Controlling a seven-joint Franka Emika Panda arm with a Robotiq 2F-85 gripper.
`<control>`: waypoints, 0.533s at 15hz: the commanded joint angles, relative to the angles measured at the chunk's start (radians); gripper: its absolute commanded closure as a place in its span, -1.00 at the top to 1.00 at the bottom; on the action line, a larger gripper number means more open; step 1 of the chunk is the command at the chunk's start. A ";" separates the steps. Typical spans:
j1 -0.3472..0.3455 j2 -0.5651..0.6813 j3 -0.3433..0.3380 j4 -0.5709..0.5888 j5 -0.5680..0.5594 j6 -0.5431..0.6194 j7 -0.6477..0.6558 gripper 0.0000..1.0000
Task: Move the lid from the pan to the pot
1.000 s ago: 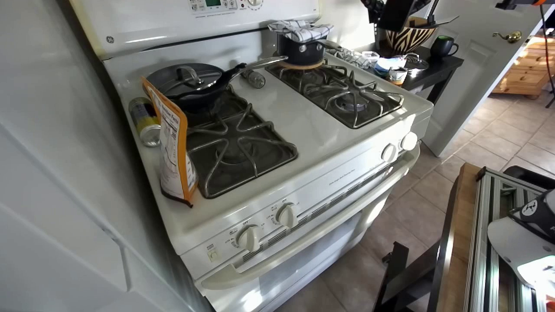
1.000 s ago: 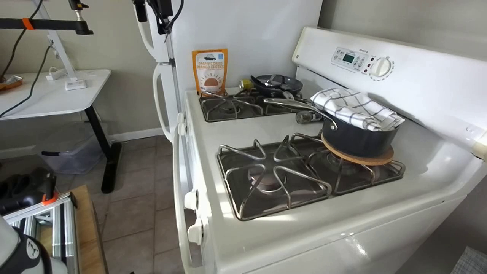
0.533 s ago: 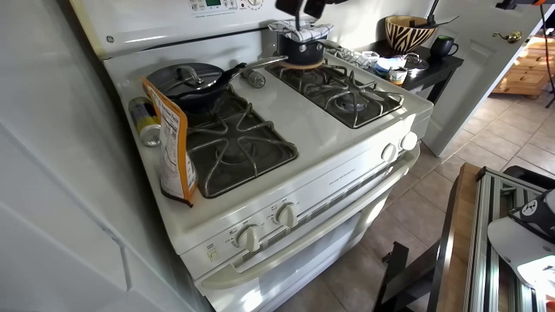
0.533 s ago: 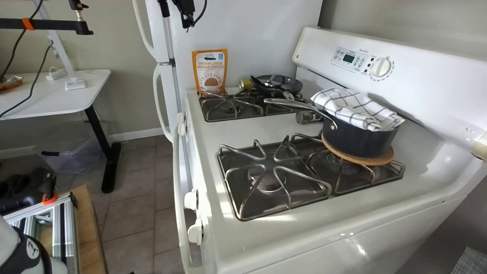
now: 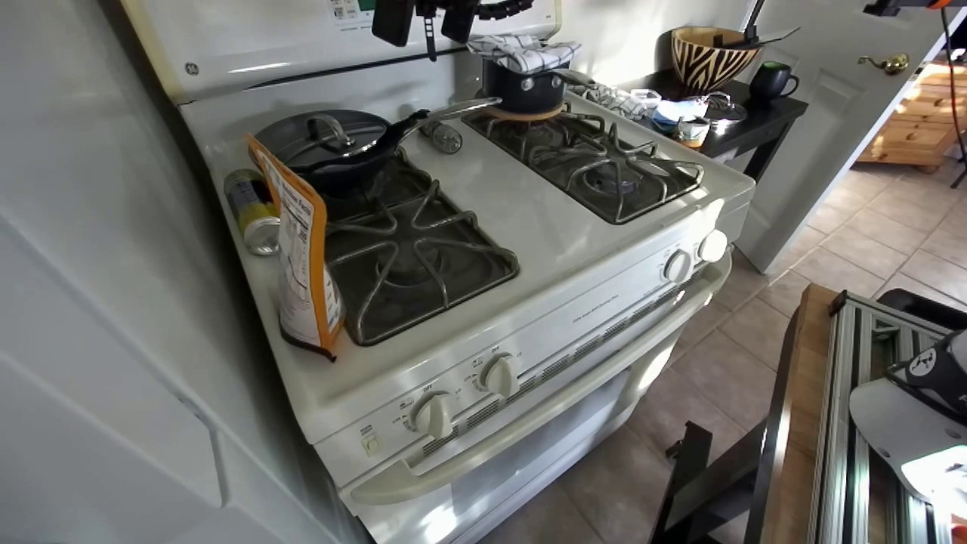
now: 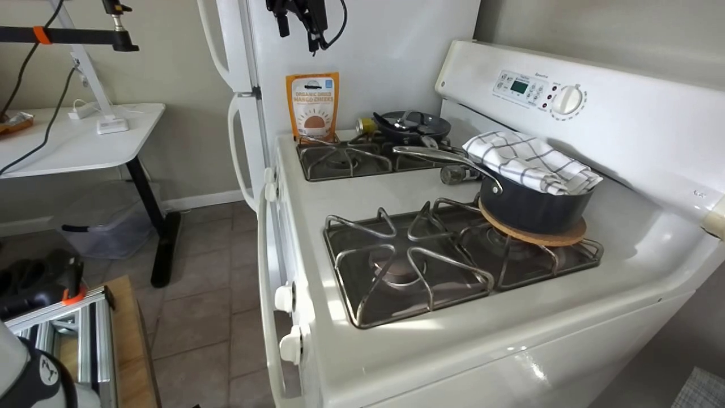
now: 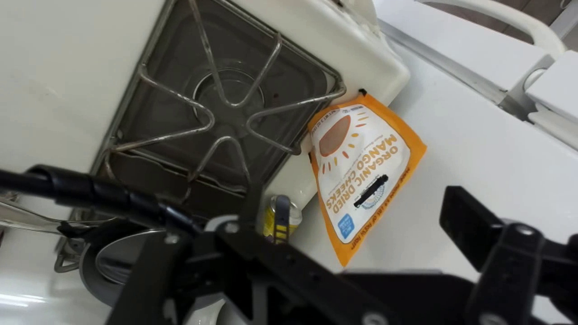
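Note:
The lid (image 5: 363,130), round and grey with an arched handle, lies on the black frying pan (image 5: 332,177) on the back burner. In an exterior view, the lid (image 6: 426,120) and the pan (image 6: 396,136) sit behind the mango bag. In the wrist view, part of the lid (image 7: 118,256) and pan (image 7: 92,282) shows; my gripper hides the rest. The dark pot (image 5: 517,89), also in an exterior view (image 6: 532,207), sits on a cork trivet with a folded towel on top. My gripper (image 5: 425,21) is open and empty, high above the stove; it also shows here (image 6: 299,34) and here (image 7: 359,210).
An orange mango bag (image 5: 298,264) stands upright beside the front burner, against the fridge side. A yellow can (image 5: 251,211) lies behind it. A jar (image 5: 444,137) lies between the burners. The pan's and pot's (image 6: 436,154) handles stick out over the stovetop. The checked towel (image 6: 527,161) covers the pot.
My gripper has moved across above the stove, from near the side table past the pot towards the pan side, and a little lower. The lid, pan and pot have not moved.

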 commanded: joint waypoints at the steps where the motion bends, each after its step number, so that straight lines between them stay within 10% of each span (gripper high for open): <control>1: 0.003 -0.003 0.000 0.003 -0.001 -0.003 0.001 1.00; 8: 0.003 0.058 0.012 0.113 -0.078 -0.101 0.098 1.00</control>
